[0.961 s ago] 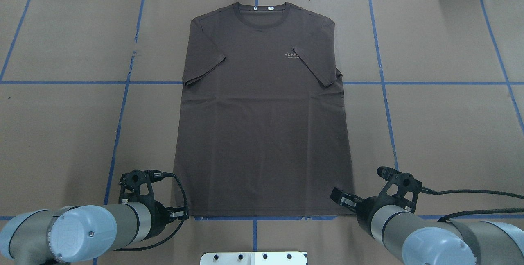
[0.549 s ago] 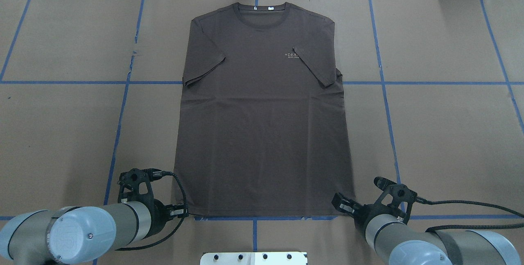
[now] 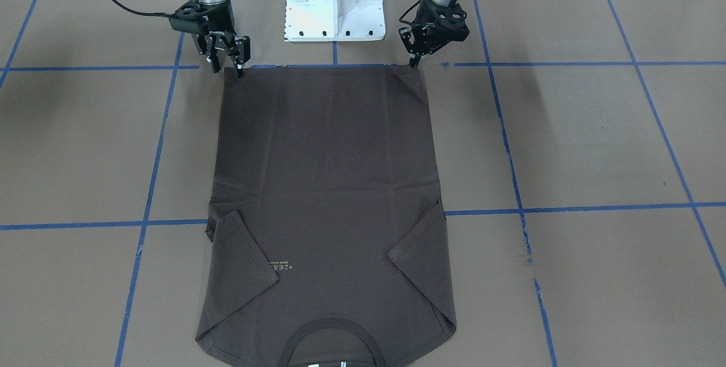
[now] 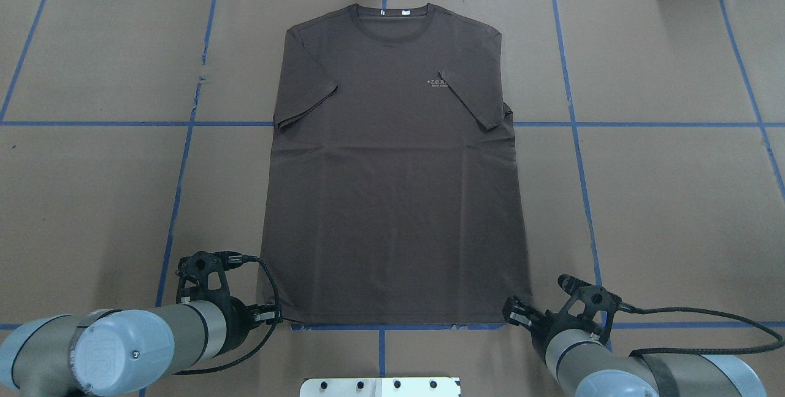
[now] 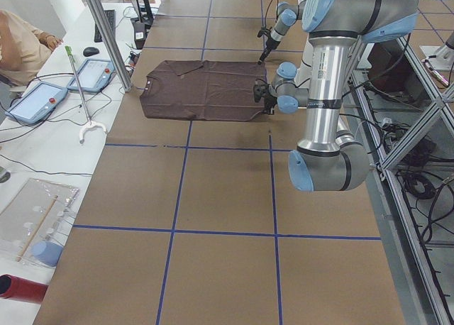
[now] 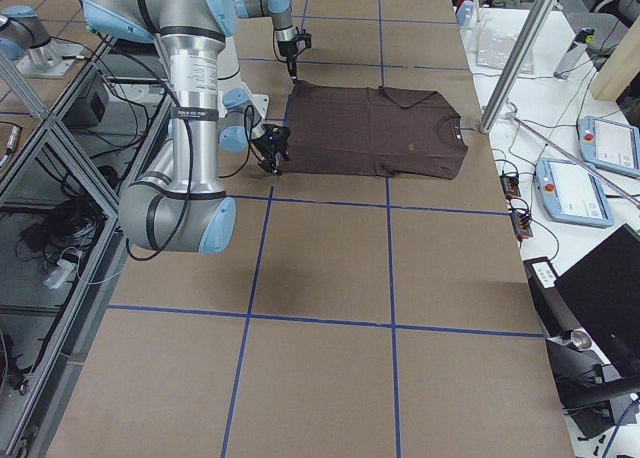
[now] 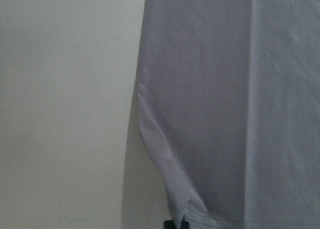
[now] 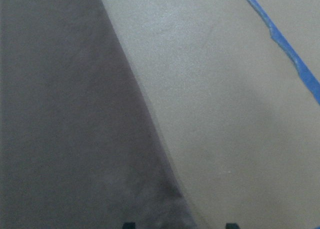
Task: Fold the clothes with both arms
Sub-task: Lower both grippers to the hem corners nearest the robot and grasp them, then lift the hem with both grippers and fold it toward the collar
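Down at my right claw (image 3: 228,70), the fingers are spread, and the wrist view puts the hem corner of the T-shirt (image 4: 392,188) right between my two fingertips (image 8: 129,225), with nothing pinched on that side yet. Across at my left claw (image 3: 413,62), the fingers look drawn together on the other hem corner, with a little ripple of cloth rising just above them. Best move now, I reckon: sink the right fingers flat to the table (image 4: 674,200), bite both layers well inside the seam, then raise the two corners level and together so the hem does not skew. Beyond the claws the shirt lies chest up and flat, hem along the blue tape line (image 4: 380,327), sleeves (image 4: 306,93) folded in over the body, collar (image 4: 392,38) at the far edge. Carrying hem to collar looks like the fold, and a thin grab would drop one layer.
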{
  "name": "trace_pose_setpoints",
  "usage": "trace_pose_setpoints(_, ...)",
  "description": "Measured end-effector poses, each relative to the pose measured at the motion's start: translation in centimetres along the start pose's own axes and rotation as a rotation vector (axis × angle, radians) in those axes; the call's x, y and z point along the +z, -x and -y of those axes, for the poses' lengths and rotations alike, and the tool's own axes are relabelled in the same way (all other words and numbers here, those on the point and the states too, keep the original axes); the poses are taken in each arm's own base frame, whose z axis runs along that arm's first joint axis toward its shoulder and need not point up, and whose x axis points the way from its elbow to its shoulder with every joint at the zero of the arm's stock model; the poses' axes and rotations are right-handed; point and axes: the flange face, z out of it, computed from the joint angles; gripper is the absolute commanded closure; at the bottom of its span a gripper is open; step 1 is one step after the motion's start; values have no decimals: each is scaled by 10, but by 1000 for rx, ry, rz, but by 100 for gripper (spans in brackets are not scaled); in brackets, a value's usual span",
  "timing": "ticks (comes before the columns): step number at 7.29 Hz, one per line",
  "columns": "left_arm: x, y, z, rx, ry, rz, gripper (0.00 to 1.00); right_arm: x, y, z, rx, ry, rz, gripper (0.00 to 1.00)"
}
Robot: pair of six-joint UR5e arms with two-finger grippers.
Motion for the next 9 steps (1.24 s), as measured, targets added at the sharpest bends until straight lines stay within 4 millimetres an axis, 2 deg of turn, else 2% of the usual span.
trace_pose_setpoints(1,0,0,0,0,0,0,100,0,0,-1,0,0,0,100)
trace_pose_setpoints(6,-1,0,1,-1,-1,-1,100,-3,3,1,0,4,5,100)
trace_pose_setpoints(7,-5,-2,2,-2,-1,-6,100,-12,6,3,1,12,14,100)
trace_pose_setpoints(8,-23,-8,3,-3,2,-12,100,-38,12,6,-4,28,17,100)
trace_pose_setpoints(9,-57,-18,3,-2,17,-5,100,-83,20,10,-15,61,18,100)
